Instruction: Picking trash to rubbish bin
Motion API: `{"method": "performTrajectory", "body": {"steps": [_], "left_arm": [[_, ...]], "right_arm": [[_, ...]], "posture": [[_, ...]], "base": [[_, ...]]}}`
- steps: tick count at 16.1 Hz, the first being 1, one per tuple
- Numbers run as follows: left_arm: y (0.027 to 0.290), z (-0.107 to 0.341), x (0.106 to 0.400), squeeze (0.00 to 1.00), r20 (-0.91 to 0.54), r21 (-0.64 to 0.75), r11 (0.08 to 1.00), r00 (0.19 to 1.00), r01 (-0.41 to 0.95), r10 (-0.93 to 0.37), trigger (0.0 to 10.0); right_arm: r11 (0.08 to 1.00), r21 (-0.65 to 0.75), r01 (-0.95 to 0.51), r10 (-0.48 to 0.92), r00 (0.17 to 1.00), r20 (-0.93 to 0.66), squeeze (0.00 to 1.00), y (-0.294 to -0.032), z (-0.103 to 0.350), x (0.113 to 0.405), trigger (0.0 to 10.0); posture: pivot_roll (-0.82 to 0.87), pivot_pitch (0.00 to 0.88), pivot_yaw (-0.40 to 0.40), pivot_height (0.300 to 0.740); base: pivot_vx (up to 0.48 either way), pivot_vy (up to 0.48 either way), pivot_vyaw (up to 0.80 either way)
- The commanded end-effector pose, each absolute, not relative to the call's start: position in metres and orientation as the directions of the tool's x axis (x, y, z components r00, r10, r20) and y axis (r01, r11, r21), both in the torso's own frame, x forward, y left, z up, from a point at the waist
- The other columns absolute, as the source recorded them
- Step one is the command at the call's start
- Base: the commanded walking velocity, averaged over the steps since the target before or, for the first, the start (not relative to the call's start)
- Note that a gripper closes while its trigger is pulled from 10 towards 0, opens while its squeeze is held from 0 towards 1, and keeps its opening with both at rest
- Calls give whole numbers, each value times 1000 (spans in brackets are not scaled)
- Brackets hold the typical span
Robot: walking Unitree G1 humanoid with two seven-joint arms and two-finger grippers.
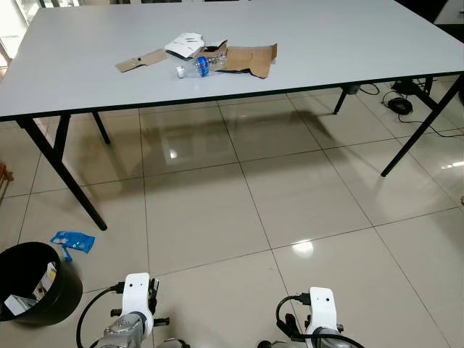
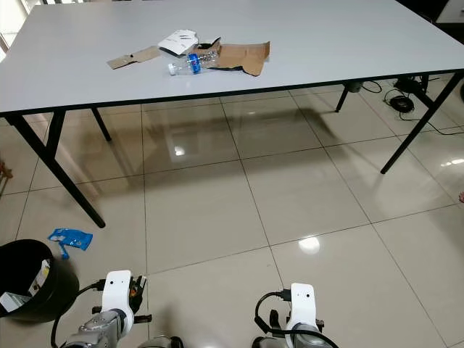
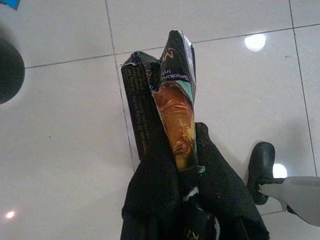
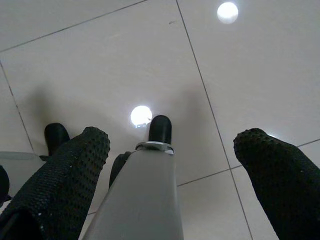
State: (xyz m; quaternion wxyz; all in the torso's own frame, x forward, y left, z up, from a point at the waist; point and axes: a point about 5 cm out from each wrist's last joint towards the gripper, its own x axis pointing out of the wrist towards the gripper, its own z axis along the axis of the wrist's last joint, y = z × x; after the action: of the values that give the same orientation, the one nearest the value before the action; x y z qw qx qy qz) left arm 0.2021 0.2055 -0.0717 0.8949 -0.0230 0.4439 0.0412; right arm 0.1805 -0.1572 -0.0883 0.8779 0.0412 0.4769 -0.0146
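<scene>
The left gripper (image 3: 180,170) is clamped on a crumpled cigarette pack (image 3: 162,100), which sticks out past its fingertips above the tiled floor (image 3: 60,150). The right gripper (image 4: 172,150) hangs spread apart. A black bin (image 1: 32,283) stands on the floor at the robot's left.

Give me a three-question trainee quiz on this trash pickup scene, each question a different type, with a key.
1. True or false: the left gripper is shut on a crushed carton.
2. Multiple choice: the plastic bottle lies A) on the floor, B) on the table among cardboard pieces, C) inside the black bin.
3. Fill in: the blue wrapper lies on the floor beside the ____.

Key
1. True; the fingers pinch its lower end over the tiles.
2. B.
3. Black bin, which stands on the robot's left, with some trash in it. The right gripper is open and holds nothing.
</scene>
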Motion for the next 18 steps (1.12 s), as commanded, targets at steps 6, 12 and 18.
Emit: {"method": "performTrajectory", "body": {"steps": [6, 12, 18], "left_arm": [[200, -74, 201, 0, -810, -15, 998, 586, -53, 19, 10000], [198, -72, 205, 0, -806, -22, 997, 592, -68, 22, 10000], [199, -71, 207, 0, -806, -15, 997, 591, -75, 32, 10000]], "right_arm": [[997, 56, 59, 16, 532, -847, 0, -157, -90, 178, 10000], [995, 60, 76, 11, 532, -847, 0, -157, -89, 180, 10000], [994, 73, 79, 19, 537, -843, 0, -154, -88, 181, 10000]], "posture": [[-41, 79, -31, 740], [-24, 107, -31, 740], [-19, 127, -28, 740]], "base": [[0, 0, 0], [0, 0, 0], [0, 0, 0]]}}
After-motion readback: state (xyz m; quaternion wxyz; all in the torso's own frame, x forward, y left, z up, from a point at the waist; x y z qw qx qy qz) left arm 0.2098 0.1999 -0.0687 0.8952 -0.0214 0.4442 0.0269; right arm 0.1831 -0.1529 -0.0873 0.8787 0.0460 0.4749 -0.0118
